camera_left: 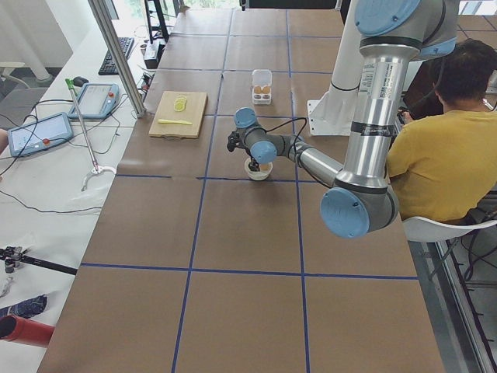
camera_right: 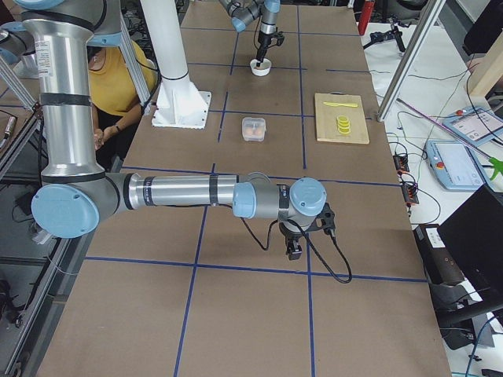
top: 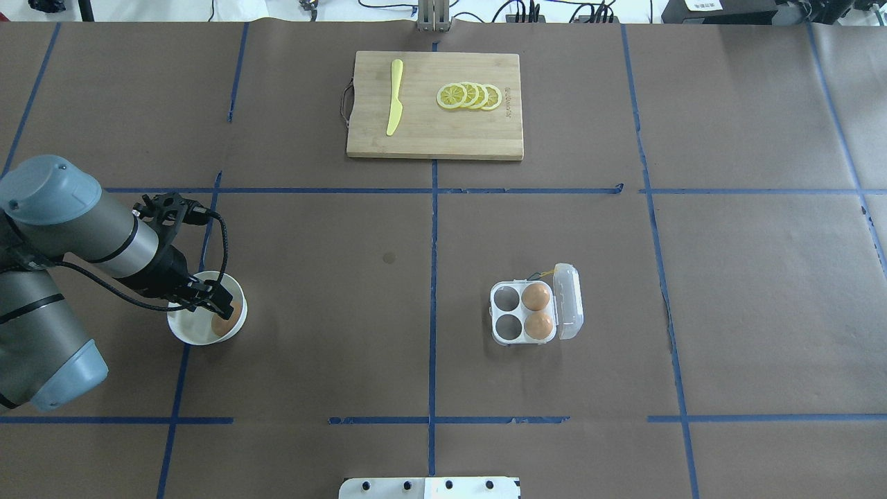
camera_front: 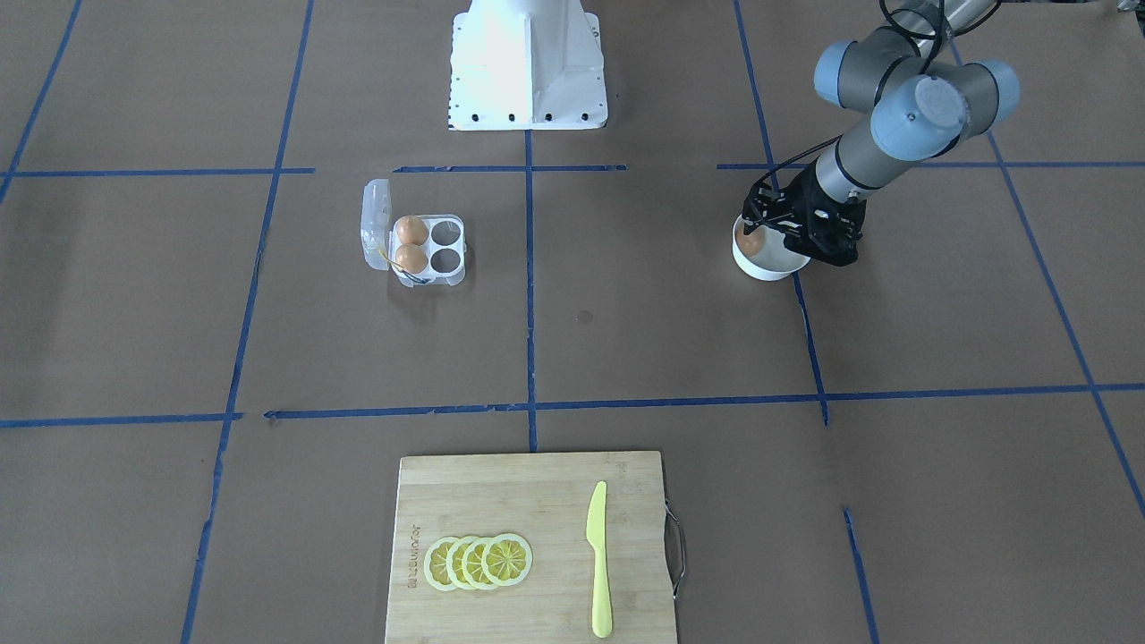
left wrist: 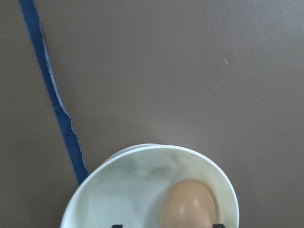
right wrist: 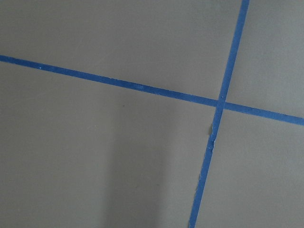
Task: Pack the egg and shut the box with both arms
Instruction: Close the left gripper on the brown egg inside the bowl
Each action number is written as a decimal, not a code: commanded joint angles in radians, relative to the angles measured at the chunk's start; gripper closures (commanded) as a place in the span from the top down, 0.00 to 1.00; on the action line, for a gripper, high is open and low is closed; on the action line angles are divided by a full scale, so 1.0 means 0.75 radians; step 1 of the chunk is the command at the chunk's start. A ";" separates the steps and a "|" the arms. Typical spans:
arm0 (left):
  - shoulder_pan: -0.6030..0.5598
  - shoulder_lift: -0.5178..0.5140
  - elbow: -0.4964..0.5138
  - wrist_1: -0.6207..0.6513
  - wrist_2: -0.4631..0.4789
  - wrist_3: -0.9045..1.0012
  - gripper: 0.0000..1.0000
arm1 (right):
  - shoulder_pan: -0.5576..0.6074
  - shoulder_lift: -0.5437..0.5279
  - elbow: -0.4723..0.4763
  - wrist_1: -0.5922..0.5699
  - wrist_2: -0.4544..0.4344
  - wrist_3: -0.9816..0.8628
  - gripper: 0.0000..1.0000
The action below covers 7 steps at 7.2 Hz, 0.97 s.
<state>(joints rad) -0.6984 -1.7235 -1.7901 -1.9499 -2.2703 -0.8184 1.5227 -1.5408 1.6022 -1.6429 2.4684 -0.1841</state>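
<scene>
Three orange-brown eggs (top: 535,296) in all: two fill cells of the one clear egg carton (top: 569,305), right of centre in the overhead view, and one lies in the single white bowl (top: 181,333) at lower left. The carton has four cells, two of them empty. One bamboo cutting board (top: 429,138) at top centre bears one yellow knife (top: 394,97) and four lemon slices (top: 470,95). Two robot arms (camera_right: 181,192) work at the bench (top: 312,277), with one white base block (camera_front: 528,72) on it.

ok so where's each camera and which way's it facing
front-facing: across table, facing the base; left arm at right
overhead: behind the robot, looking down; left gripper at bowl
exterior left: table's end; left arm near
exterior right: opposite end; right arm near
left wrist: down onto the egg
right wrist: bare taped table
shared: the box, front-facing and overhead
</scene>
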 commanded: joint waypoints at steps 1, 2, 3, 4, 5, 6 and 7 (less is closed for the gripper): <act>0.003 -0.009 0.014 0.000 0.000 0.003 0.70 | -0.001 0.001 -0.001 0.000 0.000 0.000 1.00; 0.003 -0.009 0.014 0.000 0.000 0.003 0.70 | -0.001 0.001 -0.001 0.000 0.000 0.000 1.00; 0.017 -0.027 0.024 0.000 0.000 0.001 0.70 | -0.001 0.001 -0.001 0.000 0.000 0.002 1.00; 0.033 -0.038 0.041 0.000 0.000 -0.001 0.70 | -0.001 0.003 -0.001 0.000 0.002 0.002 1.00; 0.035 -0.038 0.045 0.000 0.002 0.001 0.70 | -0.001 0.003 -0.003 0.000 0.000 0.000 1.00; 0.037 -0.038 0.047 0.000 0.002 0.001 0.67 | -0.001 0.003 -0.007 0.000 0.000 0.002 1.00; 0.037 -0.038 0.047 0.000 0.002 0.005 0.64 | -0.001 0.003 -0.005 0.002 0.002 0.002 1.00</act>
<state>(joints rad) -0.6717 -1.7511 -1.7564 -1.9497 -2.2690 -0.8170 1.5217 -1.5387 1.5986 -1.6426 2.4686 -0.1830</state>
